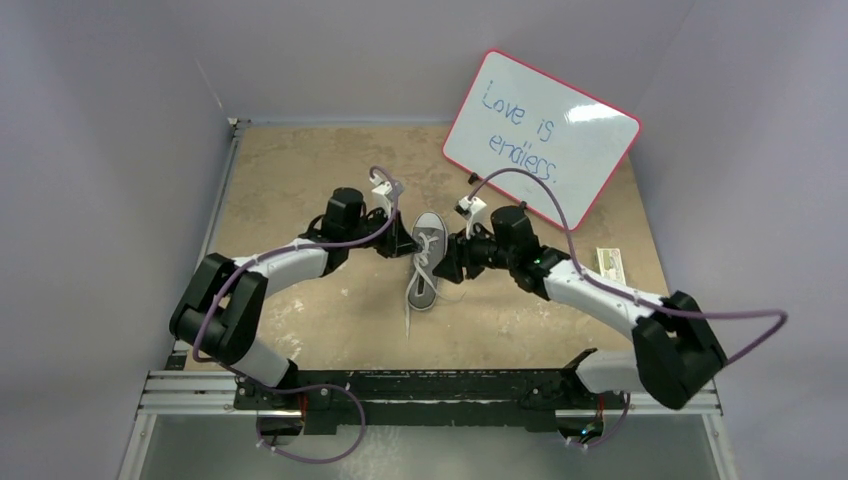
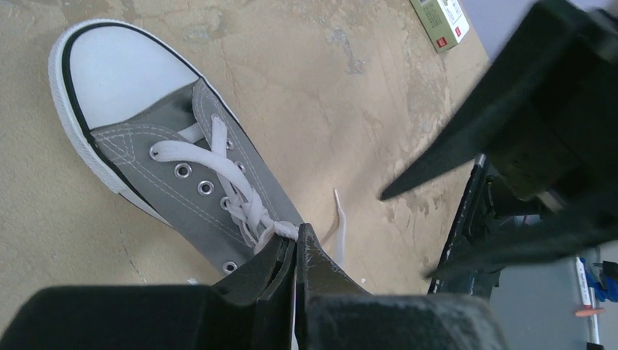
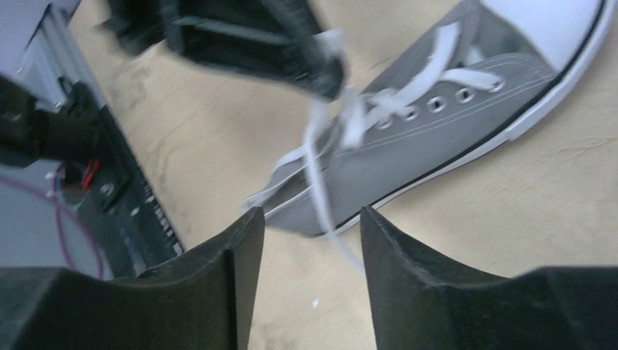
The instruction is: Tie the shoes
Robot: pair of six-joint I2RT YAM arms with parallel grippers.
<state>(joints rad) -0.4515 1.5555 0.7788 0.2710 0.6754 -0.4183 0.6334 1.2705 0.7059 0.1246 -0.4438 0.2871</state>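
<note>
A small grey sneaker (image 1: 428,262) with white toe cap and white laces lies mid-table, toe pointing away from the arms. My left gripper (image 2: 297,237) is shut on a white lace (image 2: 286,229) where the strands bunch near the shoe's (image 2: 167,146) upper eyelets. A loose lace end (image 2: 339,226) trails on the table beside it. My right gripper (image 3: 310,215) stands open just right of the shoe (image 3: 437,138). A blurred lace strand (image 3: 321,197) hangs down through the gap between its fingers, untouched. In the right wrist view the left gripper (image 3: 291,51) pulls the laces upward.
A pink-rimmed whiteboard (image 1: 540,135) leans at the back right. A small green and white box (image 1: 610,265) lies behind the right arm. The black mounting rail (image 1: 430,385) runs along the near edge. Grey walls enclose the tan table (image 1: 300,170).
</note>
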